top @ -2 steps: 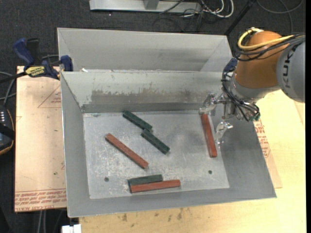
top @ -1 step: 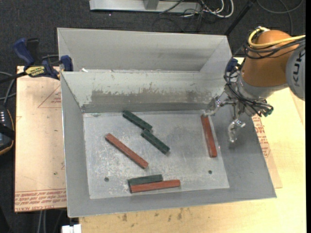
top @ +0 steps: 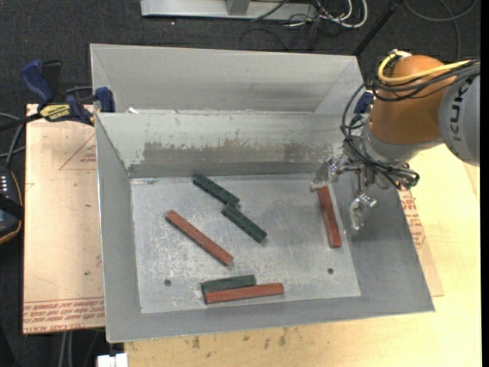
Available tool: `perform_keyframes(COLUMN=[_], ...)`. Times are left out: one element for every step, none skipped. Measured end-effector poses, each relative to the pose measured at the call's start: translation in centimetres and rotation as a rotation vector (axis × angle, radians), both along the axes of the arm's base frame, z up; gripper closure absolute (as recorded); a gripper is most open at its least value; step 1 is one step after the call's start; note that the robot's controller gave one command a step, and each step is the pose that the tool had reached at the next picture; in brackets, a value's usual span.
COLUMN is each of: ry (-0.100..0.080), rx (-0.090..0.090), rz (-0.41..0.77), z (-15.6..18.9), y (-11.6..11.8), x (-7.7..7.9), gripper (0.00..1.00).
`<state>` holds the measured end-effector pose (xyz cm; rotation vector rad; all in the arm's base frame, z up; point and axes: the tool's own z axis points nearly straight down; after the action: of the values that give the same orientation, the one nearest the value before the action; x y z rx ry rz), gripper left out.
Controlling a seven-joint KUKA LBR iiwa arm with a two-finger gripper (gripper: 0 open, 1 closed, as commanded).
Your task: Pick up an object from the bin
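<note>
**Claw spread over a red bar at the bin's right side**

We saw the claw (top: 340, 196) spread open and low at the right side of the grey bin (top: 229, 132). Its fingers stood either side of the upper end of a flat red bar (top: 331, 222), which lay near the right wall. We judged the grasp not yet made: the claw next needed to settle and close across the bar's narrow width. The arm (top: 409, 105) reached in from the right, wrist pointing down. Three dark green bars (top: 244, 225) and two other red bars (top: 199, 238) lay elsewhere on the bin's floor.

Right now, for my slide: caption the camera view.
Tool at a red bar's far end, by the bin's right wall.
</note>
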<state>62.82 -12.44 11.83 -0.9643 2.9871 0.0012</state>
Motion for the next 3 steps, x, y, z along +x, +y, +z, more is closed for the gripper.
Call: perform_keyframes(ry=[0.000, -0.013, -0.013], rx=[0.012, 0.002, 0.002], rz=[0.315, 0.569, 0.569], z=[-3.0, -4.3, -4.3], y=[-0.8, 0.4, 0.4], x=[-0.2, -0.1, -0.1], gripper=[0.00, 1.00, 1.00])
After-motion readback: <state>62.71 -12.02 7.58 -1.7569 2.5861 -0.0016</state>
